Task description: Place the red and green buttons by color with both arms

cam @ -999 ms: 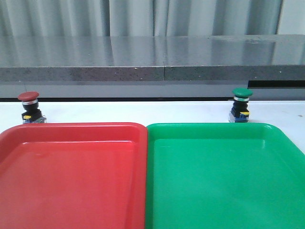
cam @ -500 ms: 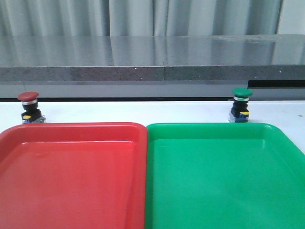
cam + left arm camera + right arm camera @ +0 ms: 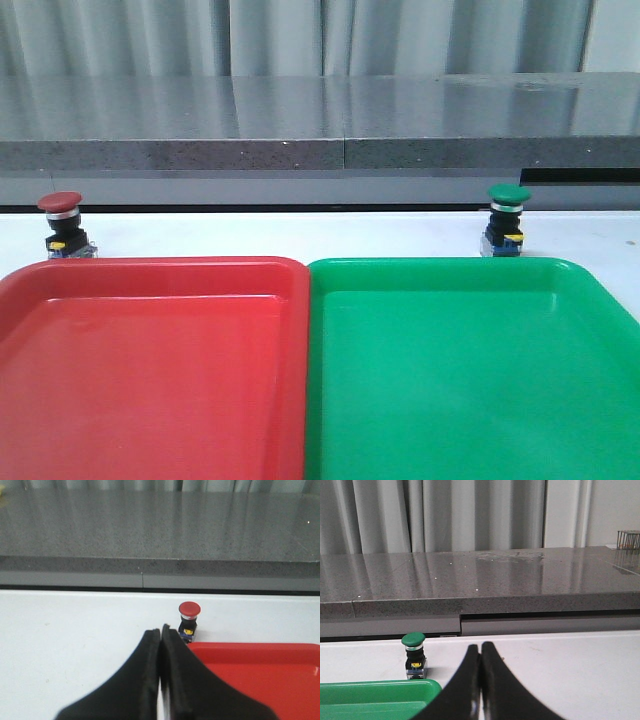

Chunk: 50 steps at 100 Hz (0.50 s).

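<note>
Front view: dark-red mushroom-cap push button (image 3: 61, 223) upright on white table (image 3: 300, 232), just behind large flat red plastic tray (image 3: 150, 370); green-capped push button (image 3: 506, 218) likewise behind matching green tray (image 3: 470, 370). Black left gripper (image 3: 161, 632) and black right gripper (image 3: 480, 649): fingers pressed together, empty, well above the table.

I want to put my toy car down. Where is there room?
Both trays hold nothing: the red tray and green tray. The white table lies bare between the red button and green button. It is tight only beside each button.
</note>
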Each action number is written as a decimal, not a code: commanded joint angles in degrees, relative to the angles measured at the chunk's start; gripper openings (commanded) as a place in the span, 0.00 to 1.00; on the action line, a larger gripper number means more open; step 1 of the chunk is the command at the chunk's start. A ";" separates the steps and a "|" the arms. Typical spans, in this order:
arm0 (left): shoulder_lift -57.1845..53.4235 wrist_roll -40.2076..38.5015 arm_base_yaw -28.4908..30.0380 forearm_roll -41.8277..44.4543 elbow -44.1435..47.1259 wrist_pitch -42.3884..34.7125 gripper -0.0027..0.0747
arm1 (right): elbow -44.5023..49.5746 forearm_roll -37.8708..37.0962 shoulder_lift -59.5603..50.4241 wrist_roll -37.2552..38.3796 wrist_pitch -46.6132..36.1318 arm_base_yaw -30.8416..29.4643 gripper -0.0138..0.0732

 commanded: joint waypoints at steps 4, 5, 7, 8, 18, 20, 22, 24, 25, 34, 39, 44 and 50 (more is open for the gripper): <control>5.91 0.07 -0.01 -1.80 -5.36 -0.89 0.01 | -1.07 -0.59 -1.16 0.03 -4.82 -0.39 0.08; 6.48 0.07 -0.01 -1.80 -5.76 -0.62 0.01 | -1.07 -0.59 -1.16 0.03 -4.82 -0.39 0.08; 7.32 0.07 -0.01 -1.80 -6.14 -0.38 0.01 | -1.07 -0.59 -1.16 0.03 -4.82 -0.39 0.08; 7.58 0.07 -0.01 -1.69 -6.52 -0.21 0.01 | -1.07 -0.59 -1.16 0.03 -4.82 -0.39 0.08; 11.53 0.07 -0.01 -1.26 -8.79 0.03 0.01 | -1.07 -0.59 -1.16 0.03 -4.82 -0.39 0.08; 12.47 0.07 -0.01 -1.26 -9.18 0.20 0.01 | -1.07 -0.59 -1.16 0.03 -4.82 -0.39 0.08; 13.44 0.07 -0.01 -1.26 -9.54 0.20 0.01 | -1.07 -0.59 -1.16 0.03 -4.82 -0.39 0.08; 14.44 0.07 -0.01 -1.26 -9.94 0.20 0.01 | -1.07 -0.59 -1.16 0.03 -4.82 -0.39 0.08; 14.79 0.07 -0.01 -1.26 -10.06 0.20 0.01 | -1.07 -0.59 -1.16 0.03 -4.82 -0.39 0.08; 19.50 0.07 -0.01 -1.63 -11.99 0.62 0.01 | -1.07 -0.59 -1.16 0.03 -4.82 -0.39 0.08; 22.01 0.07 -0.01 -2.06 -13.17 1.04 0.02 | -1.07 -0.59 -1.16 0.03 -4.82 -0.39 0.08; 24.64 0.07 -0.08 -2.22 -14.39 1.31 0.06 | -1.07 -0.59 -1.16 0.03 -4.82 -0.39 0.08; 27.01 0.56 -0.40 -2.22 -15.93 1.58 0.19 | -1.07 -0.59 -1.16 0.03 -4.82 -0.39 0.08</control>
